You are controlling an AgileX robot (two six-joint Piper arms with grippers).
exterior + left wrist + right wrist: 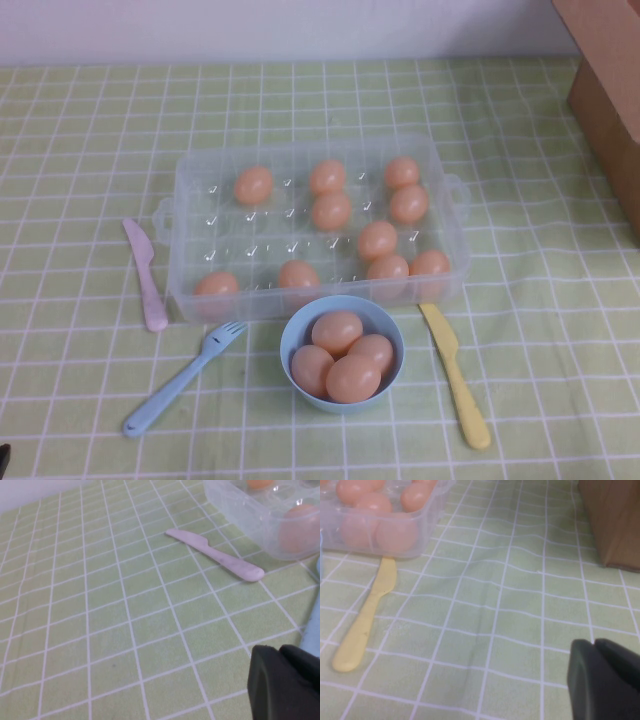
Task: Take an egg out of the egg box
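Hovering low over green checked tablecloth (90,150), left gripper moving, right gripper parked.

Left gripper (285,682) near pink knife (215,555), right gripper (605,680) near yellow knife (365,620); both shut, empty. Sitting mid-table: egg box (190,215) holding eggs, egg (253,185) among them; blue bowl (292,335), blue fork (180,380), cardboard box (610,90) near white wall (250,25).

Soft, even, bright light; faint shadows; wrist views mildly blurred, foreground unfocused.
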